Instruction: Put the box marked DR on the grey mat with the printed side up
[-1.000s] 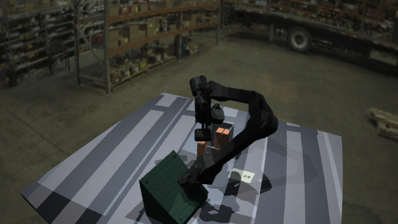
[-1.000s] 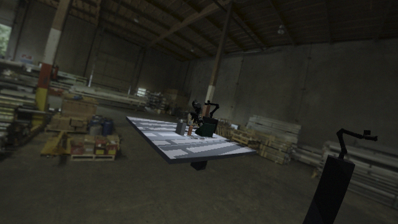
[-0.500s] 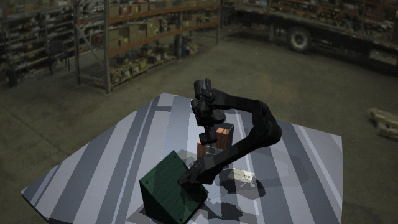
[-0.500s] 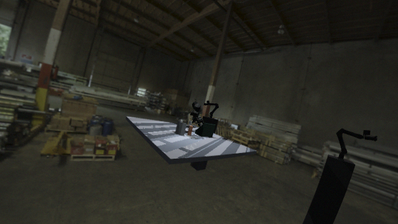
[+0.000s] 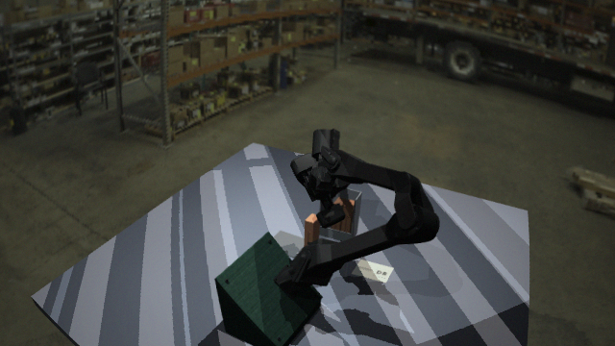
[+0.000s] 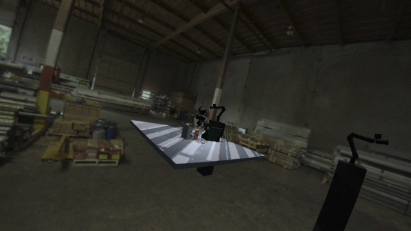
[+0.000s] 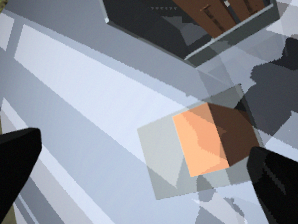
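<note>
One orange-brown box (image 5: pixel 311 231) (image 6: pixel 196 135) (image 7: pixel 200 141) stands upright on the grey mat (image 5: pixel 286 236) (image 7: pixel 154 150). No lettering shows on its visible faces, so its code cannot be told. Two other boxes (image 5: pixel 344 216) (image 7: pixel 197 14) stand in the grey bin (image 5: pixel 357 211) (image 6: pixel 185 132) (image 7: pixel 235 36), partly hidden by the arm in the top view. My gripper (image 7: pixel 147 148) is wide open and empty above the mat. In the wrist view the standing box appears between the fingers, nearer the right finger; whether that finger touches it cannot be told.
The bin stands just beyond the mat in the top view. A pale card (image 5: pixel 381 273) marked DR lies on the striped table (image 5: pixel 159 250). A dark green wedge-shaped block (image 5: pixel 261 284) stands by the arm's base. Strong shadows cross the table.
</note>
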`<move>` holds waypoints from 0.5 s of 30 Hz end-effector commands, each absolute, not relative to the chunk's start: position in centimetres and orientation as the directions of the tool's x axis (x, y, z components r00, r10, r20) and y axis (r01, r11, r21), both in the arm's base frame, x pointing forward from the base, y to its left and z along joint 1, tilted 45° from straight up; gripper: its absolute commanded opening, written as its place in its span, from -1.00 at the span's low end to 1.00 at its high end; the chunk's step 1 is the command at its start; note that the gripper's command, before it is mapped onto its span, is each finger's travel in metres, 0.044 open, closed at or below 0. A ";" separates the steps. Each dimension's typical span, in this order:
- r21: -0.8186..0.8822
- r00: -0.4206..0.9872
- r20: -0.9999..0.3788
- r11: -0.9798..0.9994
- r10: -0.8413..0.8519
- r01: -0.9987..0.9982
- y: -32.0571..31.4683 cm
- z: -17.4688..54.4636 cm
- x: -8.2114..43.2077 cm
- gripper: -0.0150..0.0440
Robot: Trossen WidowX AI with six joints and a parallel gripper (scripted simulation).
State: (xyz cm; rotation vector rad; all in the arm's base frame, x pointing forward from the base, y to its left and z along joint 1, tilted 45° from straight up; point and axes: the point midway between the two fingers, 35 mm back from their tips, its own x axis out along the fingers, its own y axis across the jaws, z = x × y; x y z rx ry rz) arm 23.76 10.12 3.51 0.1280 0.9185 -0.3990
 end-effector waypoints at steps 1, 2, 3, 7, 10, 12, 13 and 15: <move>-0.068 0.550 -0.798 0.944 -0.246 0.323 10.1 3.6 23.8 1.00; -0.071 0.554 -0.798 0.950 -0.237 0.304 10.0 3.6 23.8 1.00; -0.074 0.557 -0.799 0.956 -0.228 0.285 10.0 3.6 23.8 1.00; -0.078 0.562 -0.799 0.963 -0.215 0.257 10.0 3.6 23.7 1.00; -0.084 0.557 -0.806 0.970 -0.200 0.227 9.9 3.6 23.8 1.00; -0.091 0.552 -0.814 0.978 -0.181 0.187 9.8 3.6 23.8 1.00; -0.094 0.549 -0.818 0.982 -0.171 0.166 9.8 3.6 23.8 1.00; -0.100 0.544 -0.825 0.987 -0.151 0.123 9.7 3.6 23.8 1.00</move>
